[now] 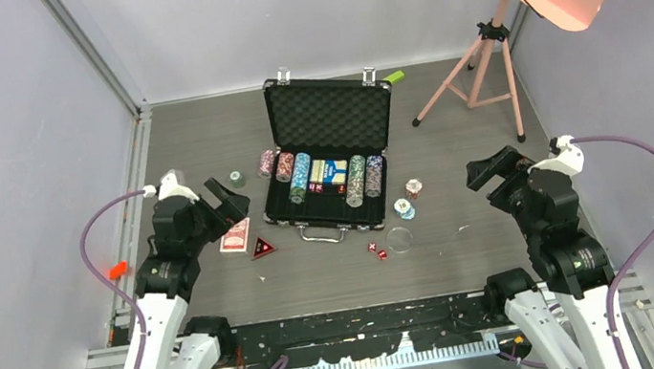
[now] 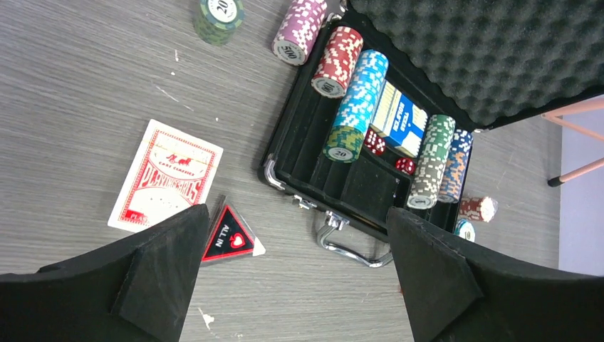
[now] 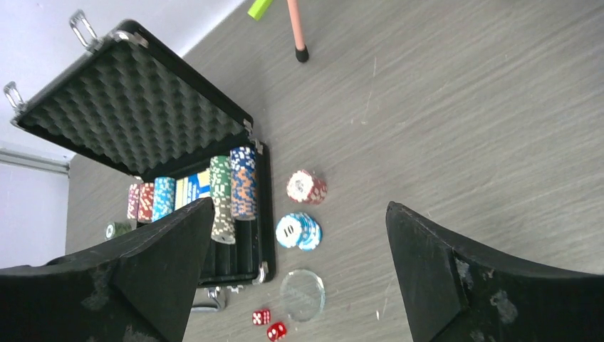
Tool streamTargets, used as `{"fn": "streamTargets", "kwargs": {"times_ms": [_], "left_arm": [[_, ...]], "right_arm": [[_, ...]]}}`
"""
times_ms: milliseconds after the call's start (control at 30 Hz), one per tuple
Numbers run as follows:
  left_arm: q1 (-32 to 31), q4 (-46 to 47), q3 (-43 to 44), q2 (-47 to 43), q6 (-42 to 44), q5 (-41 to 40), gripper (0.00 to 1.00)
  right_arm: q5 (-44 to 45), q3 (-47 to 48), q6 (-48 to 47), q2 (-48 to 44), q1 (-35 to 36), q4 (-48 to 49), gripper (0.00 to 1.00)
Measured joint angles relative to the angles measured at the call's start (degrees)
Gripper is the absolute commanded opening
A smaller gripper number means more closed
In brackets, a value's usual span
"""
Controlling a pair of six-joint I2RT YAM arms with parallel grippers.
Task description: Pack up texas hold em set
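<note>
Packing is partly done, and both arms are clear of the set. The left gripper (image 1: 226, 197), just left of the briefcase (image 1: 329, 112), has its fingers spread wide and holds nothing.

Still out on the table to the left of the briefcase are a green chip stack (image 1: 236, 179) near its far-left corner, the card deck (image 1: 235, 237) lying flat with its red back up, and the red triangle (image 1: 263, 248) just beside the deck.

The briefcase sits mid-table with its long axis running left to right. Its foam lid stands open on the far side and its handle (image 1: 323, 233) points toward the arms. Inside, several chip rows (image 2: 356, 103) lie on their sides with their long axes running near to far, next to a blue card box (image 2: 400, 127) and a few red dice. A purple row (image 2: 299, 32) at the left wall may be resting outside the tray; the view does not settle it.

In front of the briefcase's right end are two loose dice (image 1: 376, 251) and the clear disc (image 1: 399, 239). Two short chip stacks (image 1: 413, 188) lie just off its right side.

The right gripper (image 1: 492, 168), well to the right of the briefcase, is also spread wide and empty.

By my judgement the loose pieces, then the lid and latches, remain.
</note>
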Motion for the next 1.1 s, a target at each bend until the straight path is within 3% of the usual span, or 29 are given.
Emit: {"fn": "streamTargets", "kwargs": {"times_ms": [233,467,767,1100], "left_arm": [[0.0,-2.36,-0.44,-5.64,2.6,1.66,1.0],[0.0,-2.12,-4.61,-8.07,5.35,6.91,1.0],[0.0,0.26,-5.07,-3.85,6.75,12.09,0.98],[0.0,6.45,-8.31,-5.68,6.43,15.39,0.96]], "right_arm": [[-0.7,-0.28,3.72,0.48,0.0,-6.03,0.98],[-5.33,-5.22,4.96,4.76,0.0,-4.57,0.98],[-13.97,-7.43,2.73,20.79,1.44,3.08,1.0],[-6.21,-4.72,-2.12,36.68,13.09,9.35,0.9]]}}
